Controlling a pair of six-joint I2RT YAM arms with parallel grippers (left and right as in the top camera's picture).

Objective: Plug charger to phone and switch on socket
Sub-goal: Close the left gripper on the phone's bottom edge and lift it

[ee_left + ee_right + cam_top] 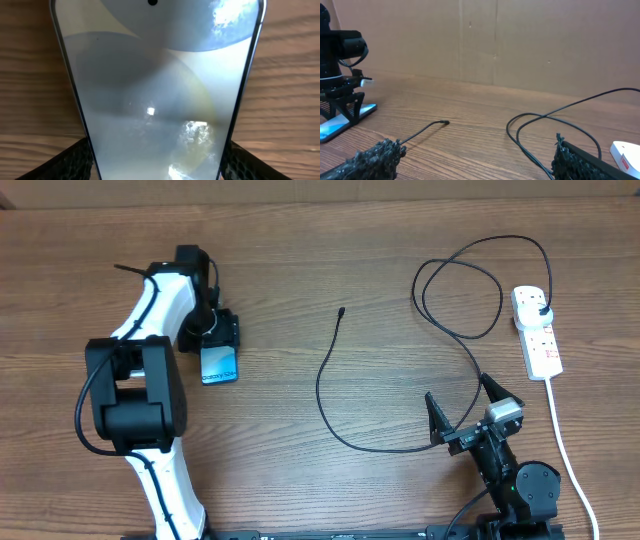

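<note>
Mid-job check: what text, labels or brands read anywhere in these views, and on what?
Nothing reads clearly.
Slim blue-screened phone: any screen text is too small overhead; the left wrist view shows only glare.
White power strip: red markings, too small to read.

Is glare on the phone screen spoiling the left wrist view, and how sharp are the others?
Left wrist: bright reflections wash the slim glossy blue-grey phone screen, nothing legible. Overhead: even light, sharp. Right wrist: claw fingers soft, thin black cable crisp.
</note>
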